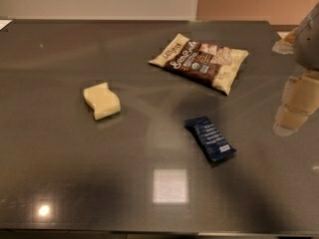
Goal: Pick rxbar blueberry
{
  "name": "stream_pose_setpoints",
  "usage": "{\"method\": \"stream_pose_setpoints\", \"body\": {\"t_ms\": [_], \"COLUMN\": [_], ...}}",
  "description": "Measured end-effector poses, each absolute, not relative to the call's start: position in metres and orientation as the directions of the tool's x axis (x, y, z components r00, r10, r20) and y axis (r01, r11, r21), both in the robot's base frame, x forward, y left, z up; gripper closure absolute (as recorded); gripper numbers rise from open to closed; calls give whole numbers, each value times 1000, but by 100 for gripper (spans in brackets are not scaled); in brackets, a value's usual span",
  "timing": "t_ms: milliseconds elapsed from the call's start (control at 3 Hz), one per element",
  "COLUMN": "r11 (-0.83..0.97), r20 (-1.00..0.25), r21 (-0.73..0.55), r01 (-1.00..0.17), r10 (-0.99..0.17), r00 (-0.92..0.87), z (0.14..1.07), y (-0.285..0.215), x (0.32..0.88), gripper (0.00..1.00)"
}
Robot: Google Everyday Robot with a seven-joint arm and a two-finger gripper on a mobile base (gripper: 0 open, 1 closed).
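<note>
Fingers of gripper (289, 119): apart or together, cannot tell; gripper at right edge, over tabletop (75, 173). Item: rxbar (210, 138), dark blue, flat on tabletop, centre-right, untouched, apart from gripper. Bag (200, 61) beyond rxbar. Sponge (101, 100) left, well apart.

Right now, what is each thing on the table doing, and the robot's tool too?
rxbar blueberry: lying flat, wrapper looks unopened, nothing touching it.
snack bag: lying flat behind the bar, looks unopened.
sponge: lying flat, alone on the left.
tool: at the right edge, off to the bar's right, not touching it.
</note>
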State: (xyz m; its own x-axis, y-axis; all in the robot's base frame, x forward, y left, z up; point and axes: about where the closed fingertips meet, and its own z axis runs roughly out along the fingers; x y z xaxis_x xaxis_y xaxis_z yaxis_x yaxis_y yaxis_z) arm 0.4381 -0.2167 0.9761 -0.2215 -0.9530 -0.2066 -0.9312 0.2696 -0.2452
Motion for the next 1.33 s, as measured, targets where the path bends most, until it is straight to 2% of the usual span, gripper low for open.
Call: {"method": "stream_pose_setpoints", "body": {"t_ms": [667,1333], "r11": [287,398], "r20": [-189,-131], "r21": [-245,-202], "r01": [-926,-895], "r10": [-951,-916], "r00": [-244,-378], "z": [972,916], "y": [-214,-188], "x": [443,453], "gripper": [0,0]}}
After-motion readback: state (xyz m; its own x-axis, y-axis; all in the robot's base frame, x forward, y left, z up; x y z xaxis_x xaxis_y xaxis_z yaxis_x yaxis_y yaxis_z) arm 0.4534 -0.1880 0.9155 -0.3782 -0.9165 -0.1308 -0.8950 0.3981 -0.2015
